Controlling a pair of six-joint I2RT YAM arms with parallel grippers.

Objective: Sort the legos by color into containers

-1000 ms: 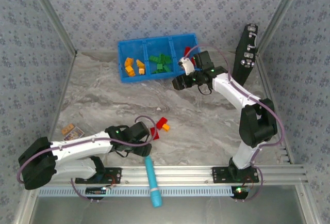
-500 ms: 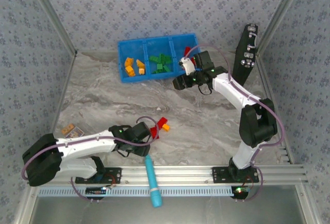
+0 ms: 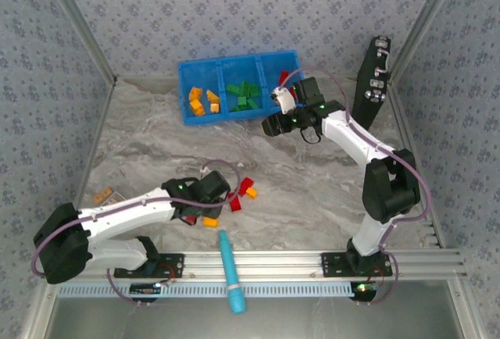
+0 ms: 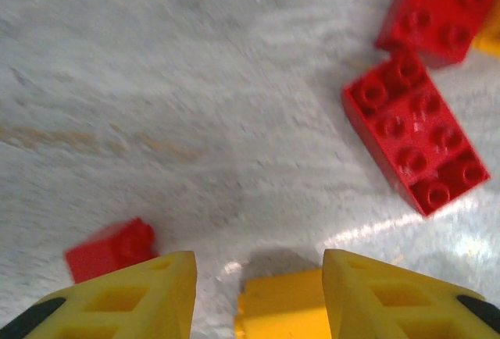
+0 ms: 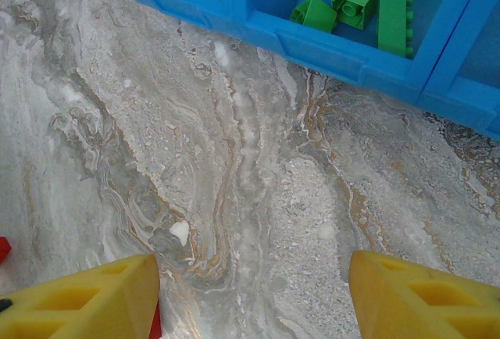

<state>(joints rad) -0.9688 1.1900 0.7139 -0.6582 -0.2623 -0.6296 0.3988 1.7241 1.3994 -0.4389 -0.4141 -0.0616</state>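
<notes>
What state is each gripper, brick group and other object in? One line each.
Left gripper: open above an orange brick on the table.
Right gripper: open, empty.
Blue tray: holds orange bricks left, green bricks middle.
Loose red bricks: lying on the table, unsorted.
Teal stick: lying flat.
Black case: standing upright.

Tray point(image 3: 234, 115) sits at far centre of the worktop point(image 3: 312, 175), bricks point(image 3: 242, 95) in its compartments. Case point(image 3: 373, 77) stands right of it. Loose bricks point(image 3: 244, 190) lie centre-front; stick point(image 3: 229, 270) lies before them at the near edge.
</notes>
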